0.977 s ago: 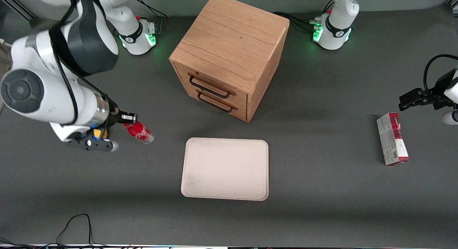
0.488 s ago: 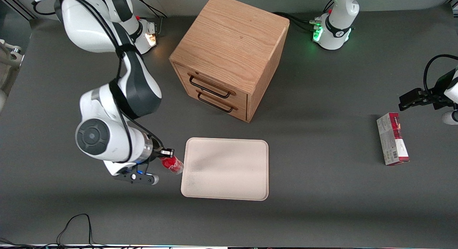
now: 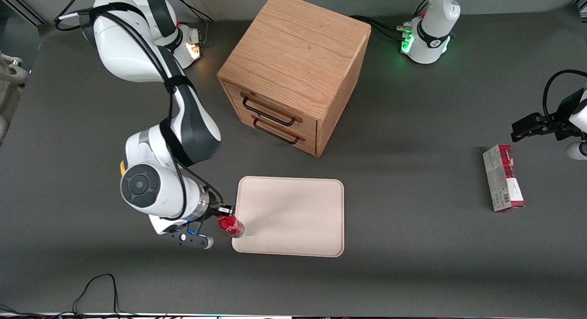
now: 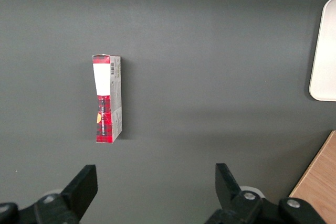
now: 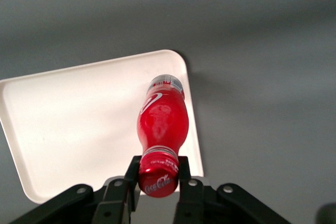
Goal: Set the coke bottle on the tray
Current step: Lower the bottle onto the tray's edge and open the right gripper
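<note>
While the claw (image 3: 223, 212) hangs over the tray's (image 3: 293, 209) edge at the working arm's end, it is closed on the coke bottle (image 3: 231, 226), fingers (image 5: 130, 174) pinching the neck just under the cap. Front view: bottle juts from the claw toward about 4 o'clock, tilted, base end lowest. Base sits over the tray corner nearest the front camera at the working arm's end; cannot tell if it touches the tray surface. Wrist view: bottle (image 5: 161, 129) points away from the claw (image 5: 156, 182) at roughly 12 o'clock, cap nearest the camera, base over the tray (image 5: 68, 124) just inside its rim and rounded corner.

Bottle look: small, red body, red cap with white lettering, white swirl logo on label, white bands at the neck, clear/greyish base. Tray: flat cream rectangle, rounded corners, low rim, lying on the dark grey tabletop (image 3: 412, 264).

Wooden drawer cabinet (image 3: 293, 71) with two dark handles stands farther from the front camera than the tray, at about 12 o'clock from it, apart. Red-and-grey carton (image 3: 502, 178) lies flat toward the parked arm's end of the tabletop, well apart from the tray; also seen in the left wrist view (image 4: 107, 98).
</note>
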`<state>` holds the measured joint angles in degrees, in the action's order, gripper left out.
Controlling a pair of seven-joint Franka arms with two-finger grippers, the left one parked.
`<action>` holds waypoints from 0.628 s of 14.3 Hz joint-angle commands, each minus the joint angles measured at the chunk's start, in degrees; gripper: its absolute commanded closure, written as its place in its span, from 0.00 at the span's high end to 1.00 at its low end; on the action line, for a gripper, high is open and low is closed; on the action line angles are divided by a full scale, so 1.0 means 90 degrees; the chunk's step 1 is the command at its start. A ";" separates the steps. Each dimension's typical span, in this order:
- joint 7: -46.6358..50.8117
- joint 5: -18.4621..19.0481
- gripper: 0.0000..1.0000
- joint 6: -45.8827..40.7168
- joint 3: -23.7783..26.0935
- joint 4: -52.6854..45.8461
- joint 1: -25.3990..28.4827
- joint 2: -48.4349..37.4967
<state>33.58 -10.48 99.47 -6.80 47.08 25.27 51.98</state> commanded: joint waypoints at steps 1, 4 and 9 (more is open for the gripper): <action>0.0273 -0.0153 0.00 0.0245 0.0014 -0.0329 0.0015 0.0309; 0.0380 -0.0164 0.00 0.0305 0.0024 -0.0329 0.0034 0.0504; 0.0380 -0.0164 0.00 0.0286 0.0033 -0.0319 0.0034 0.0582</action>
<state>35.56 -10.53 102.44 -6.61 47.00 25.81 55.90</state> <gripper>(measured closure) 0.687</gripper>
